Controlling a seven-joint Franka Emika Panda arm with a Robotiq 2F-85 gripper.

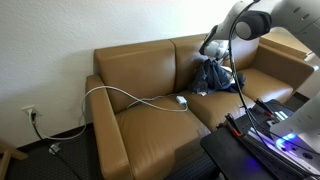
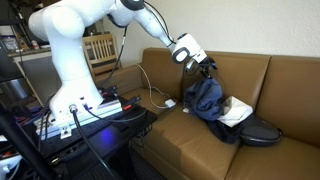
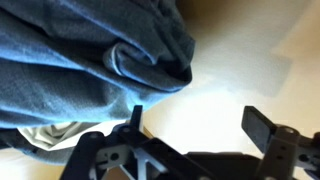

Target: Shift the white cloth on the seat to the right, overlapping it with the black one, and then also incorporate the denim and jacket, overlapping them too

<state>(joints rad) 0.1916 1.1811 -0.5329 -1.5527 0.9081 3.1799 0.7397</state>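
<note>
A pile of clothes lies on the brown sofa seat (image 2: 190,140). The blue denim (image 2: 205,100) is on top and also shows in an exterior view (image 1: 218,78). The white cloth (image 2: 237,112) lies partly on the black garment (image 2: 262,130). I cannot single out the jacket. My gripper (image 2: 203,68) hovers just above the top of the denim, near the backrest. In the wrist view the gripper (image 3: 197,115) is open and empty over tan leather. The denim (image 3: 90,50) lies beside its left finger, with a pale cloth edge (image 3: 50,135) under it.
A white cable (image 1: 130,97) runs across the other seat cushion to a small device (image 1: 181,100). A dark table with lit electronics (image 2: 100,112) stands in front of the sofa. A wooden chair (image 2: 100,47) stands behind the arm's base.
</note>
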